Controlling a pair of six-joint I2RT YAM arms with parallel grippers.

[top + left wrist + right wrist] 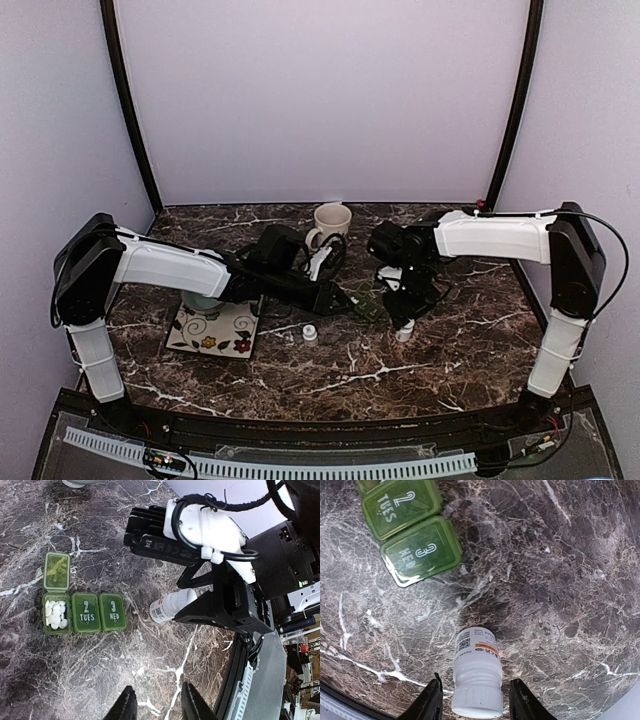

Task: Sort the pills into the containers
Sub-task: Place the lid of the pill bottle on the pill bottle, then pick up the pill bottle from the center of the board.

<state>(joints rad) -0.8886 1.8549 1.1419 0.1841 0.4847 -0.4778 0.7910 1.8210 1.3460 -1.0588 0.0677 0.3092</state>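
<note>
The dark green pill box (85, 614) lies on the marble table; it also shows in the top view (368, 303). Its first compartment is open, lid (56, 571) flipped back, and holds several white pills (56, 614). The lids marked 2 TUES (402, 504) and 3 WED (422, 552) are closed. A white pill bottle (477, 672) with its cap on stands between the fingers of my right gripper (475, 681), which is open with a gap on each side. My left gripper (157, 706) is open and empty above bare table, near the box.
A second white bottle stands in front and to the left of the box. A cream mug (331, 222) stands at the back. A flowered tile (215, 332) with a teal bowl (200, 300) is at the left. The two arms are close together over the middle.
</note>
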